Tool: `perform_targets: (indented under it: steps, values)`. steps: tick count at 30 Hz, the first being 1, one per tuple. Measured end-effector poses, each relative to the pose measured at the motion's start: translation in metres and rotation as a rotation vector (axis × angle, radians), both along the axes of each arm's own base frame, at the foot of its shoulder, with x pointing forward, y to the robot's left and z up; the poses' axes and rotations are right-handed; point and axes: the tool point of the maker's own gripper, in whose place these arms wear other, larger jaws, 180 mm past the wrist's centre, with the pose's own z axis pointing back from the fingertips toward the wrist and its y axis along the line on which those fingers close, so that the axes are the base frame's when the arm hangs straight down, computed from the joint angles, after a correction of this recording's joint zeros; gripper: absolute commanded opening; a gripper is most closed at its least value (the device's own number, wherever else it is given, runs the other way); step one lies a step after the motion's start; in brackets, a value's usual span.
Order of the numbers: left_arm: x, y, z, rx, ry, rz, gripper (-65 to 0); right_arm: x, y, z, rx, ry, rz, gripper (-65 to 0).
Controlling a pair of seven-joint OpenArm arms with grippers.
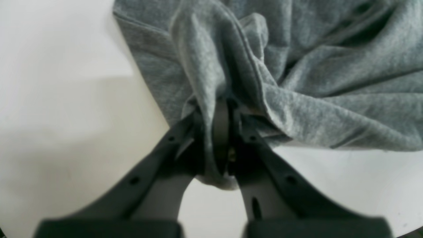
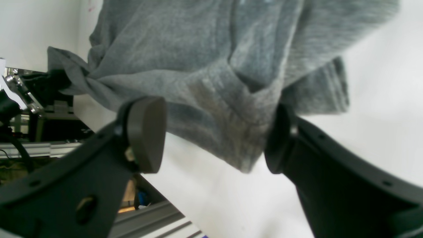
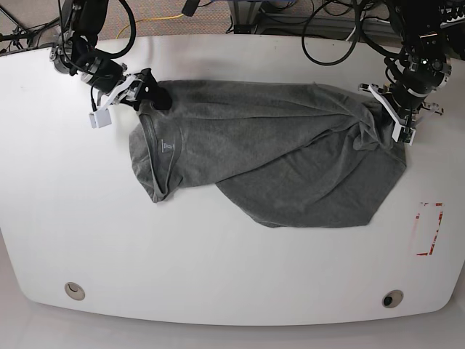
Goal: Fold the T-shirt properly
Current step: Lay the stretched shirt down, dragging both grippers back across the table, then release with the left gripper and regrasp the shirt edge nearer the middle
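I saw the grey T-shirt (image 3: pixel 290 153) half-folded and rumpled; my left gripper (image 1: pixel 220 132) pinched its hem, right gripper (image 2: pixel 211 138) gaped wide, holding nothing.

T-shirt (image 3: pixel 276 156) spread across table (image 3: pixel 218 269), neckline left, arms at both far corners

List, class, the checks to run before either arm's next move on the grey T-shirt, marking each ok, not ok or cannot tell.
1. Left pincer clamped on the heather-grey cotton T-shirt: ok.
2. Right pincer gripping cloth: not ok, its pads stand apart around a hanging corner.
3. Shirt lying flat: not ok, bunched and skewed.
4. Shirt wholly on the white table: ok.
5. Neckline visible: ok.
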Motion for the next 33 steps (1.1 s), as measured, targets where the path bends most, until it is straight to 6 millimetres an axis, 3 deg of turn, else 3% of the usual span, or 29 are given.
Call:
perform_targets:
  steps: [5, 10, 14, 19, 22, 29, 33]
  values:
    - [0.0, 0.001, 0.0, 0.006, 0.002, 0.001, -65.0, 0.007, 0.001, 0.004, 0.004, -0.021, -0.004, -24.1]
    - [0.0, 0.001, 0.0, 0.004, 0.002, 0.0, -65.0, 0.008, 0.002, 0.009, -0.013, -0.035, 0.008, -40.9]
    - [0.0, 0.001, 0.0, 0.005, 0.002, 0.0, -65.0, 0.016, 0.006, 0.03, -0.015, -0.11, 0.022, -49.9]
    - [0.0, 0.0, 0.0, 0.003, 0.002, 0.0, -65.0, 0.021, 0.017, 0.024, -0.011, -0.096, 0.061, -46.1]
    - [0.0, 0.001, 0.0, 0.004, 0.002, 0.0, -65.0, 0.022, 0.027, 0.017, 0.017, -0.075, 0.075, -40.3]
    - [0.0, 0.0, 0.0, 0.003, 0.002, 0.0, -65.0, 0.02, 0.028, 0.014, 0.02, -0.06, 0.08, -27.6]
    - [0.0, 0.0, 0.0, 0.003, 0.002, 0.0, -65.0, 0.02, 0.029, 0.013, 0.021, -0.058, 0.082, -27.6]
